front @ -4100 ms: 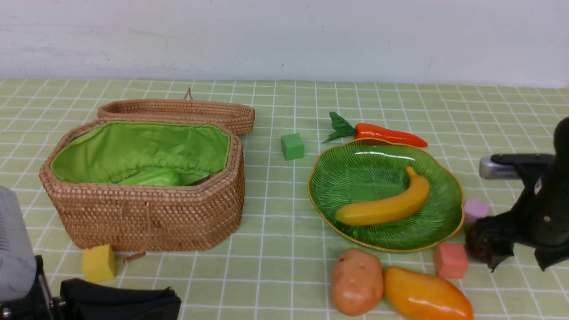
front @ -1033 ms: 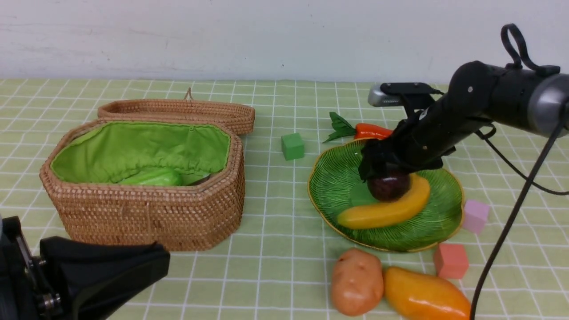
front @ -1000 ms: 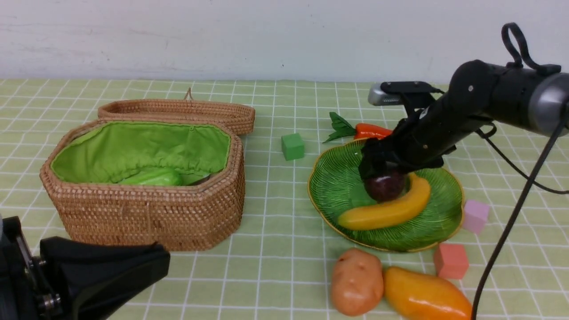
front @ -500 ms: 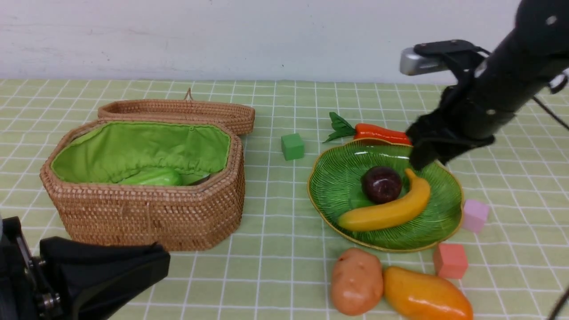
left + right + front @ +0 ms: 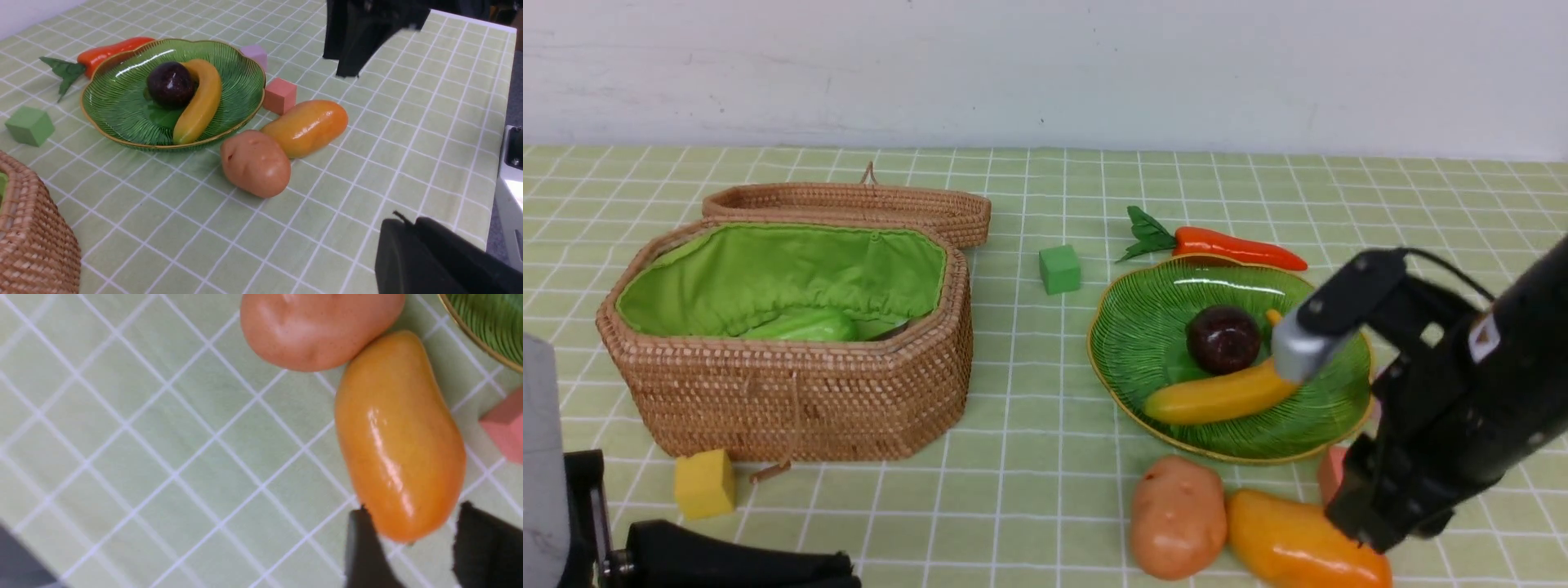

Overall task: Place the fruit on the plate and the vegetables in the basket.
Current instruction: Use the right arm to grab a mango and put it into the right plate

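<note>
The green plate point(image 5: 1143, 343) holds the banana point(image 5: 1217, 396) and the dark mangosteen point(image 5: 1223, 339). In front of it the mango point(image 5: 1290, 547) lies against the potato point(image 5: 1178, 516). The carrot point(image 5: 1233, 245) lies behind the plate. The basket point(image 5: 792, 384) stands open on the left with a green gourd point(image 5: 805, 327) inside. My right gripper point(image 5: 413, 508) is half open and opening, still well above the mango. My left gripper point(image 5: 408, 222) is shut and empty, raised at the front left.
A green cube point(image 5: 1060, 269) sits between basket and plate. A yellow cube point(image 5: 704, 483) lies in front of the basket. A pink cube point(image 5: 280, 94) and a purple cube point(image 5: 255, 53) sit right of the plate. The table edge point(image 5: 504, 81) runs along the front.
My right gripper let go of the mangosteen on the plate, lifted away, then swung down and forward towards the mango. The left arm shifted a little, uncovering the yellow cube.
</note>
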